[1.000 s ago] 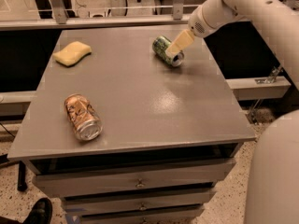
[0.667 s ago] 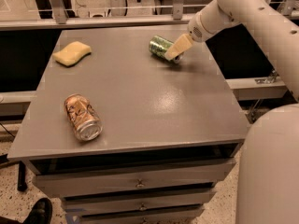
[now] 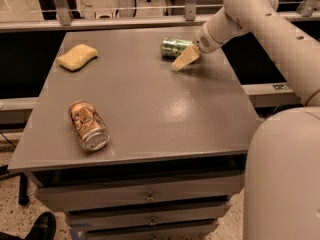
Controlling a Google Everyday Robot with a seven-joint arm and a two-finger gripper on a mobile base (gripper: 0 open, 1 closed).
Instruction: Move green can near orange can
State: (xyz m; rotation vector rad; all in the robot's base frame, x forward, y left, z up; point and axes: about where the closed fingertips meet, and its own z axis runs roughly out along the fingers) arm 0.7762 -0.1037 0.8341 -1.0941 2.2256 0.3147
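Note:
The green can lies on its side at the far right of the grey table. My gripper is at the can's right end and is just starting to close around it, with one cream finger showing below the can. The orange can lies on its side near the table's front left, far from the green can. The contact side of the gripper is hidden by the finger's own back.
A yellow sponge lies at the far left of the table. A metal rail runs behind the table's far edge. Drawers sit under the front edge. My white arm and base fill the right side.
The gripper and the green can have shifted left together, and the can has turned from slanted to lying crosswise. The orange can and sponge have not moved.

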